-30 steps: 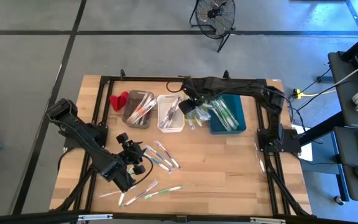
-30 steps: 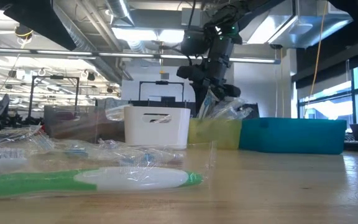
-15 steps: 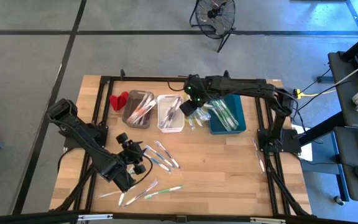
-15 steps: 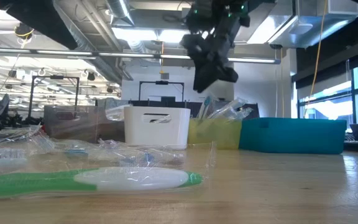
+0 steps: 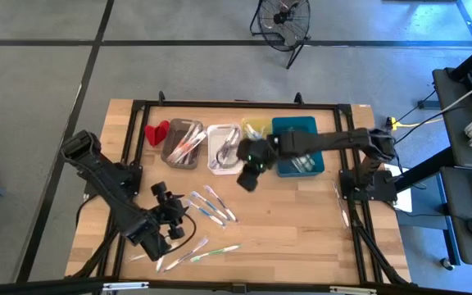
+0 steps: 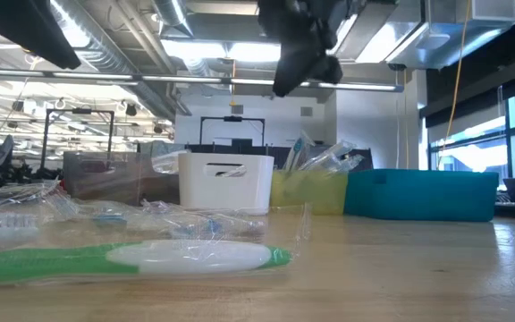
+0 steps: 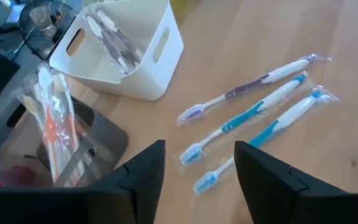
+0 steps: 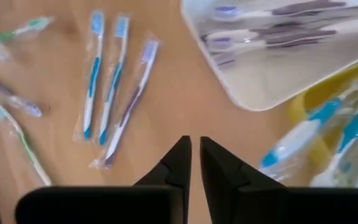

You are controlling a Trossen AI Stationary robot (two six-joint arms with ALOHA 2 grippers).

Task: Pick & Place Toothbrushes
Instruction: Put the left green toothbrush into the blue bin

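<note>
Wrapped toothbrushes lie flat on the wooden table: three side by side (image 5: 212, 205) (image 7: 253, 112) (image 8: 114, 93), and more near the front edge (image 5: 193, 254), one of them green (image 6: 132, 259). Others fill the grey bin (image 5: 181, 143), white bin (image 5: 224, 149), yellow bin (image 5: 255, 127) and teal bin (image 5: 298, 146). My left gripper (image 5: 180, 215) (image 7: 197, 186) hovers open just left of the three, holding nothing. My right gripper (image 5: 247, 179) (image 8: 196, 163) hangs shut and empty above bare table, in front of the white bin.
A small red object (image 5: 156, 131) lies left of the grey bin. The bins stand in a row along the far side. A black frame (image 5: 138, 106) runs around the table's edges. Bare wood (image 5: 301, 221) spans the centre and right of the table.
My right gripper has left the place above the yellow bin, risen, and swung toward the table's near edge; it now hangs over bare table in front of the white bin. The toothbrushes on the table have not moved.
</note>
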